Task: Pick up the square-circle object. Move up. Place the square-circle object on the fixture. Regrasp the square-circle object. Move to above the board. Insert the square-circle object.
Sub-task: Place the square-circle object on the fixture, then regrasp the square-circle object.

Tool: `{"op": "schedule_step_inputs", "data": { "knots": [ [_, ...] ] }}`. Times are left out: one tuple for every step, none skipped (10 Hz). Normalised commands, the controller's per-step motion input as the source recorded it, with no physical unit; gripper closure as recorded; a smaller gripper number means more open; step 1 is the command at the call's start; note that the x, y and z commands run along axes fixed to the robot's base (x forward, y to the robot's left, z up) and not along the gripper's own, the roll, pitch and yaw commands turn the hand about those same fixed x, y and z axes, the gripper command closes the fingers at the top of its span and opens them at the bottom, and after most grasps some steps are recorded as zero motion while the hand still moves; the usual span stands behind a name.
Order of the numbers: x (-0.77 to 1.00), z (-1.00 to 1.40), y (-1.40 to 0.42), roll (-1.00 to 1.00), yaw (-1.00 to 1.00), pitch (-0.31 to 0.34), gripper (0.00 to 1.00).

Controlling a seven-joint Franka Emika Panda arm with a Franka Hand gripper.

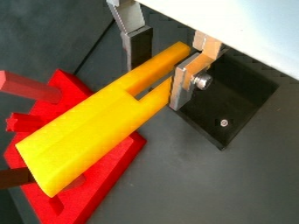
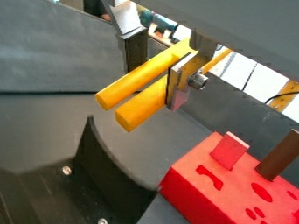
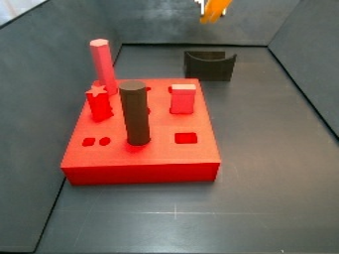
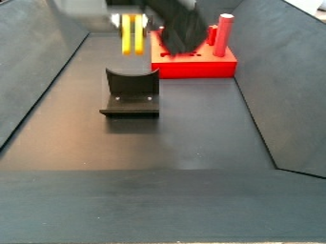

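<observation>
My gripper (image 1: pixel 158 74) is shut on the middle of the square-circle object (image 1: pixel 100 127), a long yellow piece of two joined bars. It holds the piece in the air, sticking out sideways from the jaws in both wrist views (image 2: pixel 138 92). In a side view the piece (image 4: pixel 132 35) hangs just above and behind the fixture (image 4: pixel 130 91), a dark block with a U-shaped notch. In a side view the piece (image 3: pixel 212 9) shows at the frame's upper edge above the fixture (image 3: pixel 209 64). The red board (image 3: pixel 139 149) lies apart from the fixture. The gripper body is mostly out of frame.
On the board stand a tall pink-red hexagonal peg (image 3: pixel 99 62), a dark cylinder (image 3: pixel 134 114), a red square block (image 3: pixel 183 98) and a small star peg (image 3: pixel 97 103). Dark sloping walls (image 4: pixel 51 76) enclose the floor on both sides.
</observation>
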Motion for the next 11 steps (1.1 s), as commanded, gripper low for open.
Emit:
{"op": "schedule_step_inputs", "data": {
  "knots": [
    [0.16,-1.00,0.14,-0.91,-0.22,0.167,1.00],
    [0.16,-1.00,0.14,-0.70,-0.23,0.097,1.00],
    [0.16,-1.00,0.14,-0.59,-0.22,0.062,1.00],
    [0.17,-1.00,0.14,-0.37,-0.20,0.018,1.00],
    [0.18,-1.00,0.14,-0.28,-0.19,-0.001,1.00],
    [0.16,-0.82,0.11,-0.20,-0.15,-0.030,1.00],
    [0.12,-0.54,0.09,-0.17,-0.12,-0.055,1.00],
    [0.10,-0.35,0.07,-0.15,-0.10,-0.065,1.00],
    [0.09,-0.18,0.05,-0.14,-0.07,-0.074,1.00],
    [0.00,0.00,0.00,0.00,0.00,0.000,0.00],
    [0.00,1.00,0.00,0.00,0.00,-0.011,0.00]
  ]
}}
